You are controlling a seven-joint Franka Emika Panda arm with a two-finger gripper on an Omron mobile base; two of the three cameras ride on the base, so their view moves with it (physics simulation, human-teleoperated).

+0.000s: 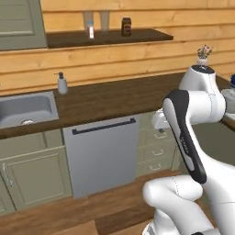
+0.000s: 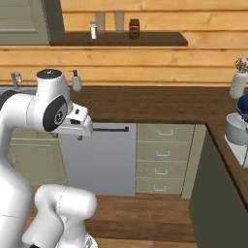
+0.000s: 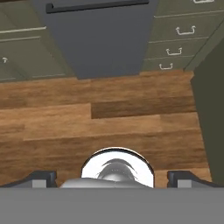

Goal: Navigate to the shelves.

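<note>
The shelves point(image 1: 108, 37) are one long, thin, dark brown board on the light plank wall, straight ahead and high above the dark countertop point(image 1: 114, 98). In the right base view the shelves point(image 2: 121, 39) carry a small white bottle point(image 2: 93, 30), two glasses and a dark jar point(image 2: 134, 28). My arm is folded in front of the base with the hand pointing down at the wooden floor. In the hand view my gripper point(image 3: 112, 178) is open, its fingertips point(image 3: 43, 177) far apart with nothing between them.
Below the counter stand a grey dishwasher point(image 1: 102, 153) and grey-green drawers point(image 2: 164, 157). A sink point(image 1: 25, 108) and a soap dispenser point(image 1: 62, 84) lie to the left. A vase with flowers point(image 2: 238, 82) and a blue-and-white appliance point(image 2: 240, 128) sit on the counter arm running along the right.
</note>
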